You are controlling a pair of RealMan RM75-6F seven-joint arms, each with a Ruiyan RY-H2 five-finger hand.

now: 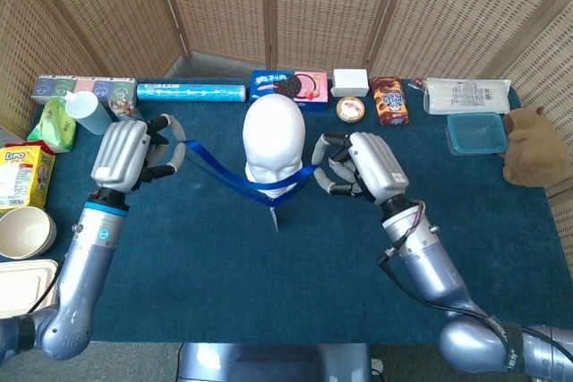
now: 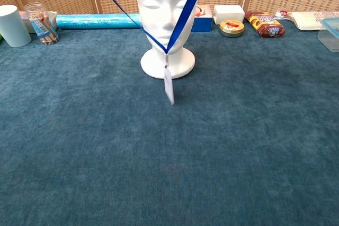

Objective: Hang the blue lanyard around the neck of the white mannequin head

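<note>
The left hand (image 1: pixel 125 155) is raised left of the white mannequin head (image 1: pixel 274 145); its fingers are curled and it pinches one end of the blue lanyard (image 1: pixel 235 180) loop; the right hand (image 1: pixel 363 165) sits just right of the head, fingers partly curled, and holds the other side of the loop, though the exact pinch is hard to see; neither hand appears in the chest view.

On the table (image 2: pixel 159 173), a clear jar (image 2: pixel 41 23) at the far left holds some small sticks or packets, too small to identify; a white cup (image 2: pixel 10 25) stands beside it, contents not visible; a blue-lidded clear box (image 1: pixel 475 132) lies at the right, closed; a pale bowl (image 1: pixel 24 231) and a lidded pale container (image 1: pixel 25 291) sit at the near left edge.

The lanyard is stretched between the two hands across the front of the mannequin head; in the chest view its two straps (image 2: pixel 183 11) run down over the face and meet in a V at the neck; the white badge (image 2: pixel 169 84) hangs from that point, turned edge-on and blurred, in front of the head's round base.
</note>
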